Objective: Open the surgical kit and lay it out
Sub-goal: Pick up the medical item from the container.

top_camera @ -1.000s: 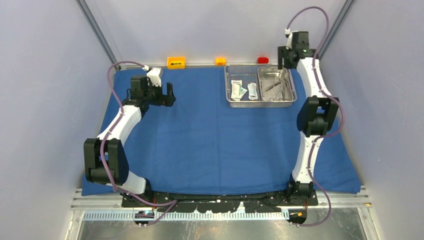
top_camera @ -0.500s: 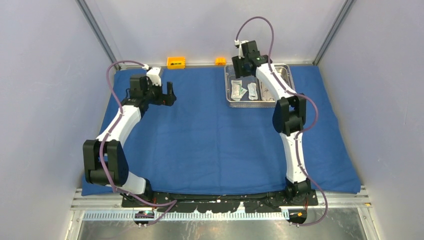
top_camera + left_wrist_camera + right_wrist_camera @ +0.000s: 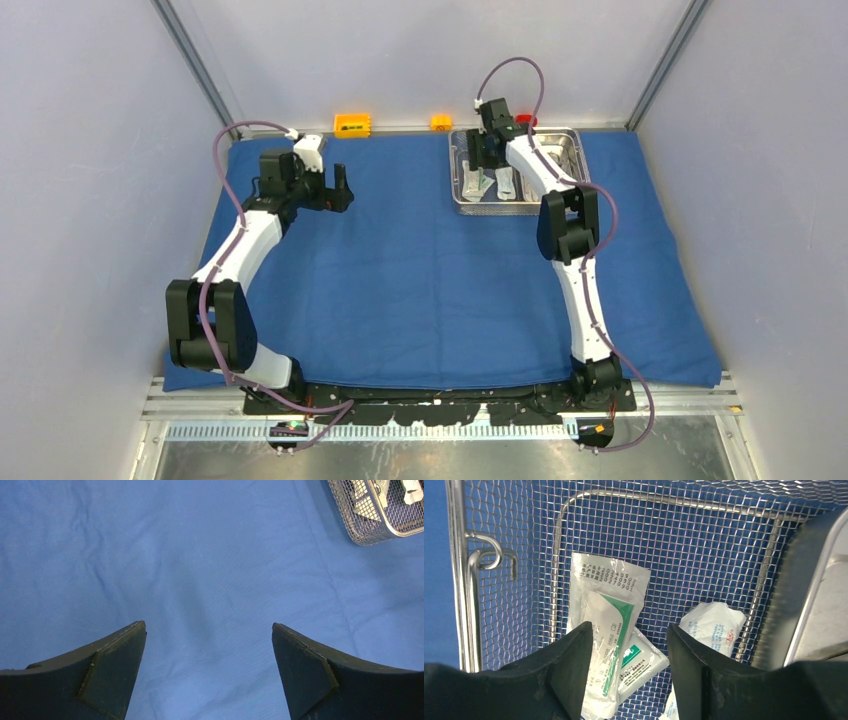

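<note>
My blue cloth [image 3: 430, 300] lies spread out flat in front of me. My left gripper [image 3: 209, 627] hangs over bare cloth on the left side. Its fingers are wide apart and hold nothing. Well apart from it, to its right, the mesh tray [image 3: 360, 530] sits at the far end of the cloth. My right gripper [image 3: 629, 630] is down inside the tray, with its fingers apart and not squeezing anything. A white-green packet [image 3: 606, 595] lies on the tray floor right under it. A second packet [image 3: 711, 622] lies just beside that one, and the steel pan [image 3: 824, 615] fills the tray's right side.
</note>
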Controlling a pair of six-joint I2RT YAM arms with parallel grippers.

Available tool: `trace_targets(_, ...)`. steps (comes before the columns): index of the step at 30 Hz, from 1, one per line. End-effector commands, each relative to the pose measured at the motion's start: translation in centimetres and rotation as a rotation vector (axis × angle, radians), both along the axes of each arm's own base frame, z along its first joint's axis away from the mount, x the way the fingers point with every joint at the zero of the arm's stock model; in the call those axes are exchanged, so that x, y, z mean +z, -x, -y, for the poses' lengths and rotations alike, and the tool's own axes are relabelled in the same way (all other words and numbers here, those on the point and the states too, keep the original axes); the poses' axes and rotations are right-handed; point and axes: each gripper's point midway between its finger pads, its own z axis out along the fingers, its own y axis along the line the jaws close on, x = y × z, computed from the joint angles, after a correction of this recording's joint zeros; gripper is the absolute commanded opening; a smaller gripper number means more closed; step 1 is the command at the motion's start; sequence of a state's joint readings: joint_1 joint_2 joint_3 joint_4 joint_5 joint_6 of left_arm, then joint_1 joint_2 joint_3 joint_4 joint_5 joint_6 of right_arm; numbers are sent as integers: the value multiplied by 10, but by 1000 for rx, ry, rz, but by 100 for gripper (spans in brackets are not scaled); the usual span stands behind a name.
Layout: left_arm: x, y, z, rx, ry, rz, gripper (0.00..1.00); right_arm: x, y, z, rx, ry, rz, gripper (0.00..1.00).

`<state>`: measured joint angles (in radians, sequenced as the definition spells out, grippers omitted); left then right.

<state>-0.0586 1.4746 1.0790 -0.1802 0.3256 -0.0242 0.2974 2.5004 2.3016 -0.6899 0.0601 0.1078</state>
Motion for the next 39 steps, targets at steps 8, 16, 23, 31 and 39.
trace_targets(8,10,-4,7,-21,33,23,99,-4,1,-12,-14,-70,-17,53)
trace_targets(16,13,-3,9,-26,38,28,99,-16,9,-12,-10,-61,-47,47)
trace_targets(23,14,-1,10,-31,41,30,99,-17,10,-12,-2,-55,-48,40)
trace_targets(31,15,-1,9,-30,36,34,99,-6,4,-14,1,-62,-19,24)
trace_targets(39,11,-1,9,-34,35,26,99,13,1,-14,1,-71,15,15)
